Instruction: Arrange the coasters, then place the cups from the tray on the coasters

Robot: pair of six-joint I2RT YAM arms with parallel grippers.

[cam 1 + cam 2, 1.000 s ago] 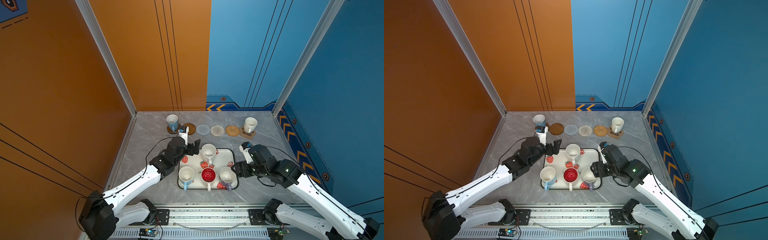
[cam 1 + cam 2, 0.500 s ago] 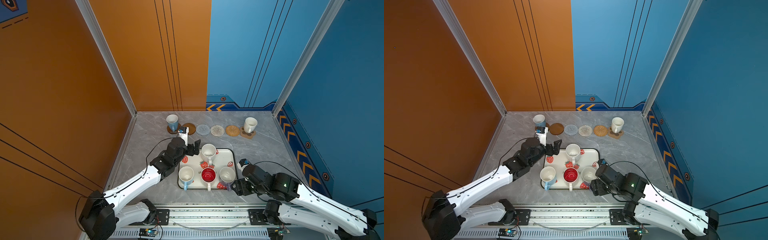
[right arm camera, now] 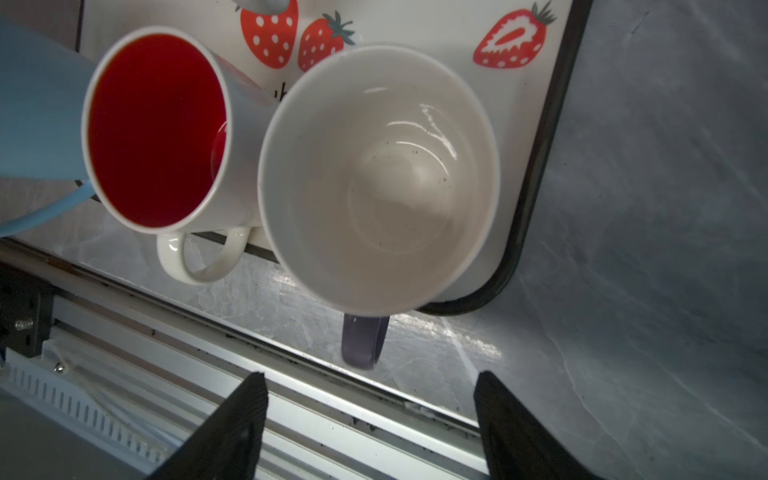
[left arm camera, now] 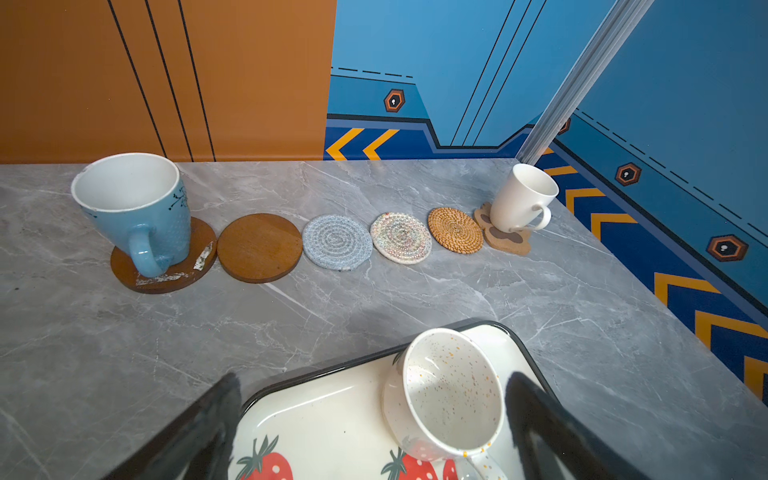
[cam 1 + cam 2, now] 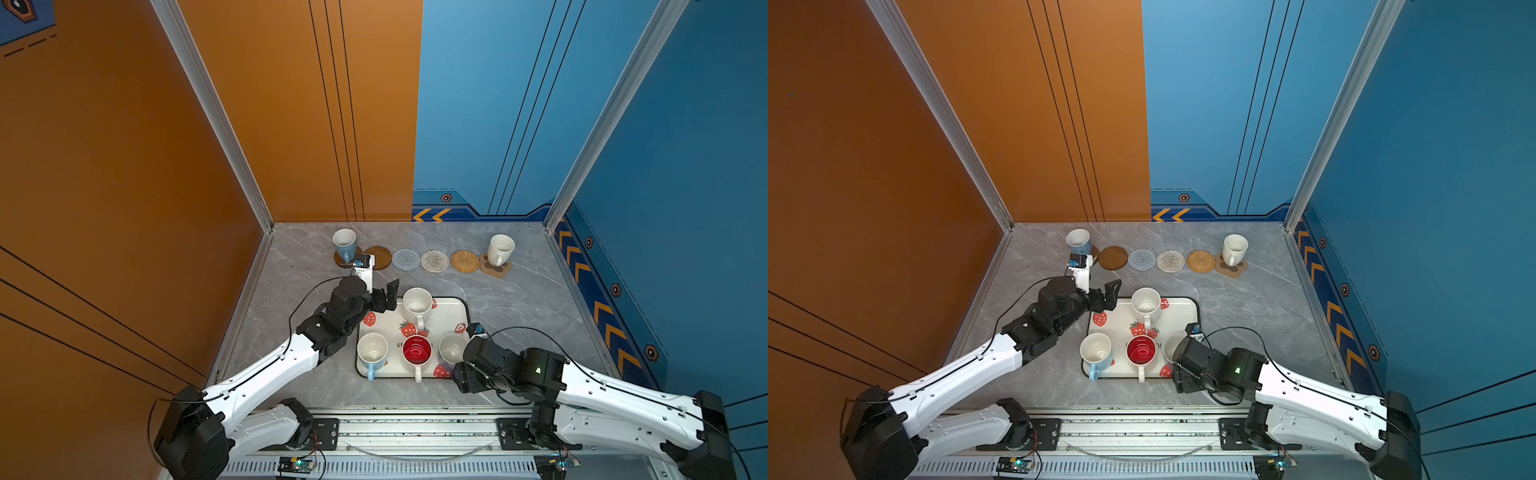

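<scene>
I am reading the back row from the left. A light blue cup (image 4: 137,208) is sitting on a brown disc (image 4: 166,278). Next a bare brown disc (image 4: 259,247), a grey round (image 4: 337,242), a cream round (image 4: 401,237) and a tan round (image 4: 455,230) are lying empty. At the far end a white cup (image 4: 521,199) is standing on the paw-print coaster (image 4: 509,241).

Four cups are standing on the tray (image 4: 328,415). My left gripper (image 4: 374,380) is hovering at the tray's far left corner, jaws spread wide and empty. The speckled white cup (image 4: 451,399) is just ahead, nearer one finger. I am judging that I should centre the gap on its wall before closing, or I will be nudging it sideways.

In the near row a second light blue cup (image 5: 372,349), the red-lined cup (image 5: 417,352) and the lavender cup (image 3: 378,178) are standing close together. I cannot tell whether the last two are touching.

My right gripper (image 3: 370,378) is hovering at the tray's near right corner, jaws fairly wide and holding nothing. The lavender cup's handle (image 3: 363,343) is lying just ahead of the gap. I am planning to close on that handle, clear of the red-lined cup, then lift straight up.
</scene>
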